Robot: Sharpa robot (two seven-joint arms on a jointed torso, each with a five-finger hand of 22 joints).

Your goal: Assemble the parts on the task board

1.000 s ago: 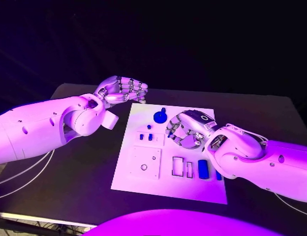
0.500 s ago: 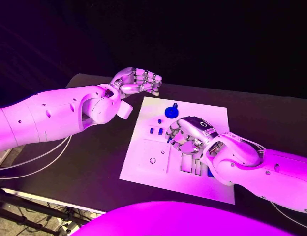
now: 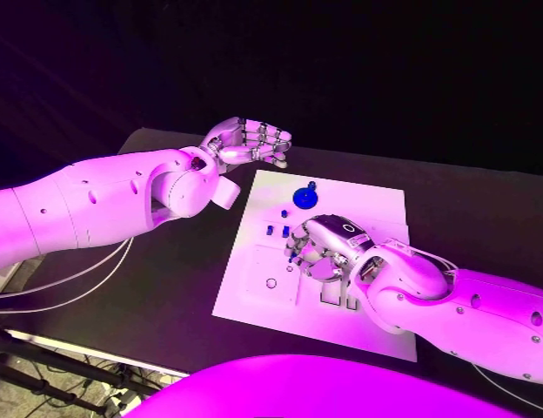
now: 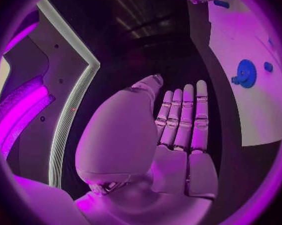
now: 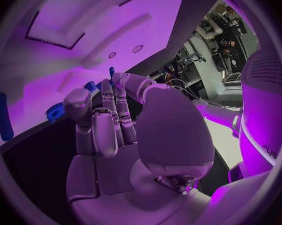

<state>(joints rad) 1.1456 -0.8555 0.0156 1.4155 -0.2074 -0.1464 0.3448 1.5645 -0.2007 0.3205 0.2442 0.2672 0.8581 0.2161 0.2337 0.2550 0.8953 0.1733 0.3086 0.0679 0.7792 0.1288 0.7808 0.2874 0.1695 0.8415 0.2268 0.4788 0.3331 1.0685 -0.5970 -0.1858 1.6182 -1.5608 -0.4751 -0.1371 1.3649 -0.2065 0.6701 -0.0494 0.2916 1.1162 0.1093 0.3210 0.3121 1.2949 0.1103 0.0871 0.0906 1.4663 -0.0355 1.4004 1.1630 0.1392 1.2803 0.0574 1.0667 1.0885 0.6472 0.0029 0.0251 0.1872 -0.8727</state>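
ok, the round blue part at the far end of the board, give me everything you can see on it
The round blue part is a flat disc, plastic by its look, with a small stub or tab at its far edge. It sits on the white board near the far edge, roughly mid-width. Nothing touches it: the left hand is off the board's far left corner, and the right hand is over the middle. The left wrist view shows a hole in the disc's centre.

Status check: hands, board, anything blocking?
Left hand open, off the board. Right hand over the board, grip unclear. Round blue part uncovered.
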